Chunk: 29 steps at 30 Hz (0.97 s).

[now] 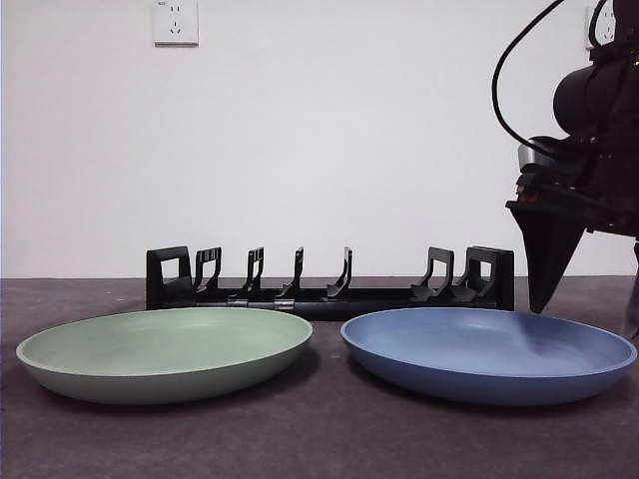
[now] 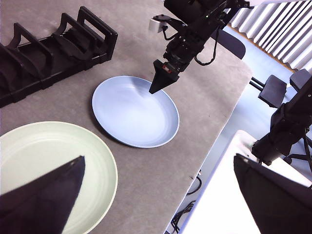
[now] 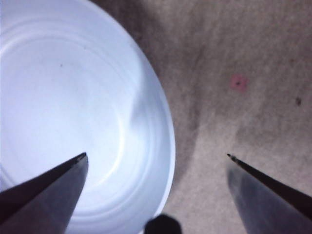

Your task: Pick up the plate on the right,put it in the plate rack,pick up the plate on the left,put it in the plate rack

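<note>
Blue plate [image 1: 489, 351]: round, shallow, smooth matte finish with faint concentric rings inside; lies flat on the right of the table, near side, just in front of the rack's right end.

Green plate [image 1: 165, 351]: same round shallow form, pale sage green, matte; lies flat on the left, beside the blue plate with a small gap between their rims.

Plate rack [image 1: 329, 281]: long, low, black plastic; blocky frame-like ends and a row of upright curved dividers; stands at the far side, behind both plates, all slots vacant.

Table [image 1: 319, 439]: dark grey-brown surface with a felt-like, slightly mottled texture; a small pink dot [image 3: 238, 83] marks it beside the blue plate.

Right gripper [image 3: 156, 158]: two black, tapering, pointed jaws spread wide, holding nothing; poised above the far right rim of the blue plate, one jaw over the plate's inside, the other over bare table, tips not touching the plate.

Left gripper [image 2: 158, 163]: black wedge-shaped jaws wide apart, holding nothing; raised well above the green plate's near side.

Wall [image 1: 319, 130]: plain white, with a white socket [image 1: 175, 22] high on the left.
</note>
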Available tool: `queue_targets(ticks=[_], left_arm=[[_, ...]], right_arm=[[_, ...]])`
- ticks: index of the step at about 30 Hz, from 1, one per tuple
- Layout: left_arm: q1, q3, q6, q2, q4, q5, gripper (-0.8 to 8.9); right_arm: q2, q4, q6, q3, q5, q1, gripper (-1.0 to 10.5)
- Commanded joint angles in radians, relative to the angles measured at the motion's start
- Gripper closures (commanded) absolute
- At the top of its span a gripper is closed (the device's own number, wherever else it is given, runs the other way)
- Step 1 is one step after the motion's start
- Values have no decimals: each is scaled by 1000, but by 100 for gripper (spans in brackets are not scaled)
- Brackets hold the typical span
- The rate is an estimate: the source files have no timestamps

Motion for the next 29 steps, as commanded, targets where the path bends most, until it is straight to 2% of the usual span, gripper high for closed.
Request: queue_targets(ticks=[1,10,25,28,29], left_arm=[[-3,3,16,0,2,-1,185],[-3,3,22,15,3,-4,185],[-9,3,22,26,6,-4,185],[-9,3,22,26,6,-4,185],[-9,3,22,26,6,-4,185]], right_arm=[[23,2,16,0,2,2,483],[34,19,16,-1,2,2,751],[70,16,17,-2,0,7,767],[80,18,16,-2,0,7,954],[80,18,16,-2,1,7,963]])
